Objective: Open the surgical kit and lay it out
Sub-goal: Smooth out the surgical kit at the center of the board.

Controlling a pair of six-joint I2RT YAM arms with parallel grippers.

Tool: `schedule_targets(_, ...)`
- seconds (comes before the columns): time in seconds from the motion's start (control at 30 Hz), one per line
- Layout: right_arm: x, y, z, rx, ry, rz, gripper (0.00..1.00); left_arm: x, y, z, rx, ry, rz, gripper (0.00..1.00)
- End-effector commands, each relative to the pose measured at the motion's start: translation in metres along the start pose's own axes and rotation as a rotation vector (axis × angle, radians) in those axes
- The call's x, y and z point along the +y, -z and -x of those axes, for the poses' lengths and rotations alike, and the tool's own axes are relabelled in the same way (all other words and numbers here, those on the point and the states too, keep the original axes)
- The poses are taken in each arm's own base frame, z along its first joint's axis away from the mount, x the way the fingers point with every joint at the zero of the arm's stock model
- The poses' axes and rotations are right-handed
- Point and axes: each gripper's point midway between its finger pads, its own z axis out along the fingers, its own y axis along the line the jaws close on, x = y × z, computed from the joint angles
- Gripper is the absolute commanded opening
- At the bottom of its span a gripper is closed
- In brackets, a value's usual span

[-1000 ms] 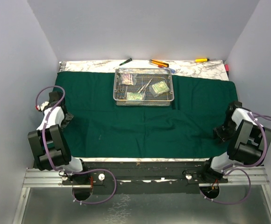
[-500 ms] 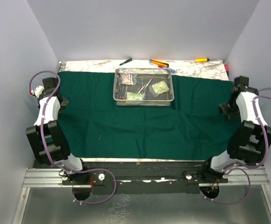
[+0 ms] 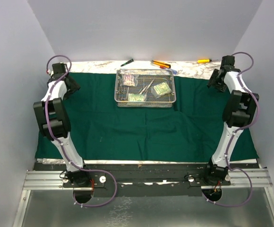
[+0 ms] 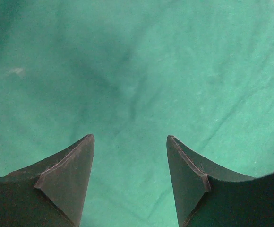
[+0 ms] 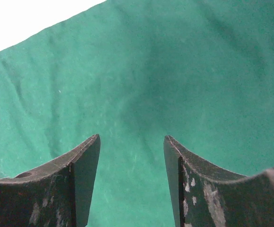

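The surgical kit's dark green cloth (image 3: 141,127) lies spread flat over the table. On its far middle stands the silver wire-mesh tray (image 3: 145,105), holding three clear packets (image 3: 161,88) and steel tweezers and clamps (image 3: 146,87). My left gripper (image 3: 72,85) hangs over the cloth's far left corner, apart from the tray. In the left wrist view the left gripper (image 4: 130,139) is open with only cloth (image 4: 137,71) below it. My right gripper (image 3: 215,81) is over the far right corner. In the right wrist view the right gripper (image 5: 132,138) is open and empty above cloth (image 5: 175,71).
A bare marble strip of table (image 3: 99,66) runs behind the cloth, with a dark screwdriver (image 3: 126,62), an orange-handled one (image 3: 160,63) and a yellow-handled one (image 3: 203,60) lying on it. Grey walls close in left, right and behind. White table edge (image 5: 23,19) shows past the cloth.
Both arms have stretched from the cloth's near side edges up to its far corners. The right jaws have spread wider; the left jaws look the same.
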Motion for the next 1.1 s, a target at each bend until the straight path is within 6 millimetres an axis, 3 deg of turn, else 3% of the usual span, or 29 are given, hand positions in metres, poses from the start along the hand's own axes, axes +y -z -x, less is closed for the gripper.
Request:
schedule_targets(0.0,0.019,-0.026,0.012,-0.003,0.156,0.095,0.61,-0.040,-0.022,0.012,-0.020,-0.104,-0.080,0.64)
schedule_targets(0.27,0.019,-0.065,0.000,0.068,0.244,0.093,0.61,-0.071,-0.057,0.011,-0.030,-0.169,-0.084,0.63)
schedule_targets(0.47,0.015,-0.090,-0.013,0.129,0.295,0.085,0.56,-0.060,-0.076,-0.003,-0.015,-0.127,-0.009,0.63)
schedule_targets(0.67,0.011,-0.118,-0.026,0.175,0.300,0.054,0.37,-0.051,-0.093,-0.019,0.019,-0.074,0.035,0.63)
schedule_targets(0.93,0.026,-0.133,0.001,0.102,0.248,0.086,0.16,-0.057,-0.115,-0.020,0.038,-0.019,0.044,0.62)
schedule_targets(1.07,0.030,-0.131,0.012,0.058,0.220,0.093,0.12,-0.061,-0.122,-0.017,0.040,0.023,0.053,0.61)
